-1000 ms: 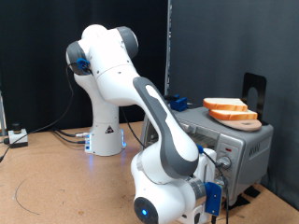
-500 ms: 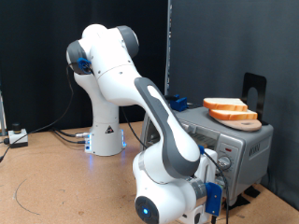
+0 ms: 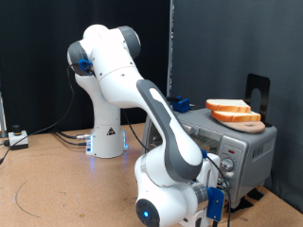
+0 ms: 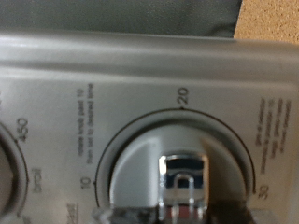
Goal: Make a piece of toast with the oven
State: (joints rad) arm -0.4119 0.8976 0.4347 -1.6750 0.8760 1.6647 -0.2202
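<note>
Barely shifted from a second ago, my gripper (image 3: 223, 166) presses at the oven (image 3: 248, 144) timer knob (image 4: 179, 177), jaws shut, while the two pieces of toast (image 3: 227, 105) wait on a board (image 3: 242, 124) at the oven's twelve o'clock.

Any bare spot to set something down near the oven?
Open brown table at the exterior view's left, between the robot base and the cables. Crowded: the oven top holds toast on a wooden board, and the gripper sits at its knob.
</note>
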